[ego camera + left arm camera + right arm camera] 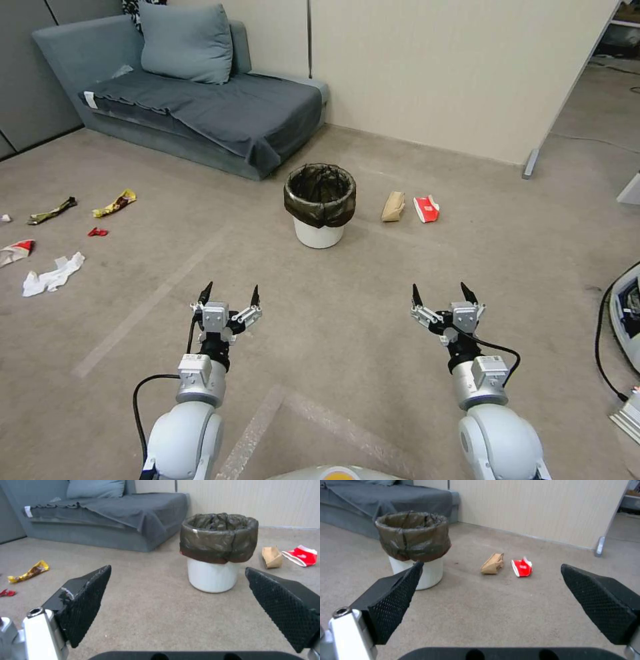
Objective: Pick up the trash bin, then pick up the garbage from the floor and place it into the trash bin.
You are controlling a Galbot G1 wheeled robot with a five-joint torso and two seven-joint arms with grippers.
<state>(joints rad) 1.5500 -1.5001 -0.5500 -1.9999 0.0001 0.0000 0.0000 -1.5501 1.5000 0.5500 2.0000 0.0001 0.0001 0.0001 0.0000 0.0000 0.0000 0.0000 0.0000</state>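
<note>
You had the sofa (pixel 200 107) at the far left, a grey blanket (pixel 227 110) draped over its seat and a pillow (pixel 185 41) propped at its back, with the beige wall (pixel 453 67) running off to the right behind it. On the carpet (pixel 373 300) just in front of the sofa's right end stood the bin (pixel 320 203), upright, its dark liner (pixel 320 197) folded over the rim and the white body showing below.

Your two arms reached out over the near floor, well short of the bin. The left gripper (pixel 231 293) hung near-left with its fingers spread and nothing between them; the right gripper (pixel 440 293) hung near-right, likewise spread and empty (from each wrist camera you could see bare carpet between the black pads).

The garbage lay in two groups. Right of the bin, close together, lay a tan bag (pixel 393 206) and a red-and-white packet (pixel 427 209). Well to the left lay a crumpled tissue (pixel 52 275), another red-and-white packet (pixel 15 252) at the edge, an olive wrapper (pixel 52 211), a yellow wrapper (pixel 115 203) and a small red scrap (pixel 97 232). None of it touched the bin.
</note>
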